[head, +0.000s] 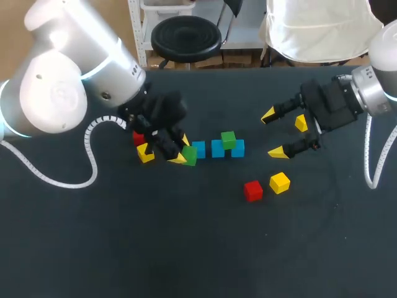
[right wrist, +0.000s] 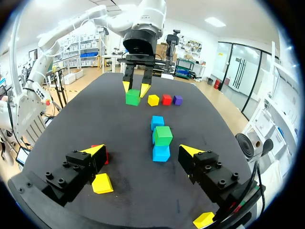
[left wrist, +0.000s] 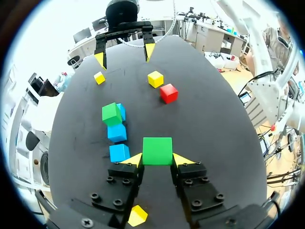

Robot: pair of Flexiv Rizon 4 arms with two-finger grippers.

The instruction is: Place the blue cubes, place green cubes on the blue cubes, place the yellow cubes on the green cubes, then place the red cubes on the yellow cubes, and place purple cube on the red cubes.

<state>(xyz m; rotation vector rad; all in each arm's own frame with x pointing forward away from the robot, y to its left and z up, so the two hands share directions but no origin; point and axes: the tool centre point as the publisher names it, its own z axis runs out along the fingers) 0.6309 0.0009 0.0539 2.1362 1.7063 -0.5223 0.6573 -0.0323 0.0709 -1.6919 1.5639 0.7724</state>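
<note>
Green is what the left hand (left wrist: 157, 160) is clamped on: the held green cube (left wrist: 157, 150), with a yellow fingertip pressed to each side face. In the head view this cube is held higher than the blue tops, just at nine o'clock of the row of three blue cubes (head: 217, 149), beside the nearest one. It does not touch the table (head: 186, 248).

The stacked green cube (head: 228, 139) already rests on the row, seemingly over the seam between the middle and three-o'clock blues.

To do this step well, I would carry the held cube toward three o'clock and stop over the other seam, snug beside the stacked one. The fingers seem to grip the faces running along the row, so they should straddle it without nudging anything. Keep the cube square, lower gently, and let go only once it rests.

The right hand (head: 274, 133) hangs with fingers wide apart, well off at three o'clock, above a yellow cube (head: 301, 122).
</note>
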